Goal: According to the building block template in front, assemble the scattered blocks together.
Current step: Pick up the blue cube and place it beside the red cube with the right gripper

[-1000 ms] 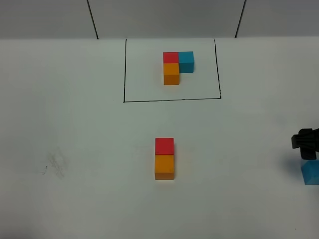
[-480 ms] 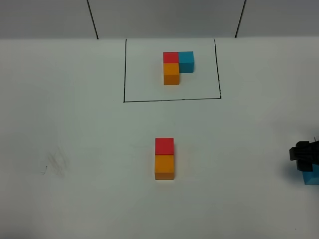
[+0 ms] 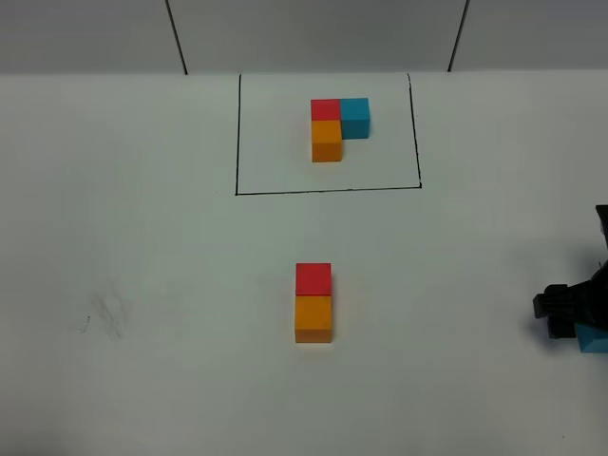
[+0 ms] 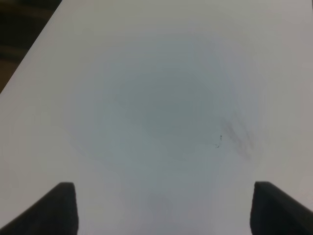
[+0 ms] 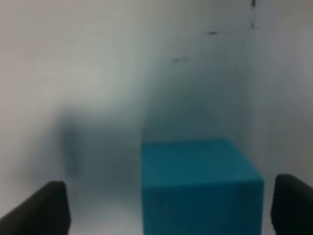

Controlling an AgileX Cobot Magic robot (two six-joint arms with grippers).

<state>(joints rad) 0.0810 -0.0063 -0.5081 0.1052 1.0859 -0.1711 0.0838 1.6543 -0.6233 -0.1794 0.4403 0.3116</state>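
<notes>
Exterior high view has the building block template at the far middle of the white table, framed by a thin black rectangle; within it red sits far left, blue touches red's right side, and orange touches red's near side. Well nearer, at the middle of the table, the loose red cube and orange cube lie touching, red on the far side, orange on the near side. The loose blue cube lies well apart from them at the right edge, partly hidden by the right gripper. The right wrist view shows that gripper with its fingers spread wide, the blue cube between them, closer to one finger; contact cannot be told. The left gripper hangs over bare table with its fingers wide apart, holding nothing; a faint grey smudge marks the surface beyond it.
</notes>
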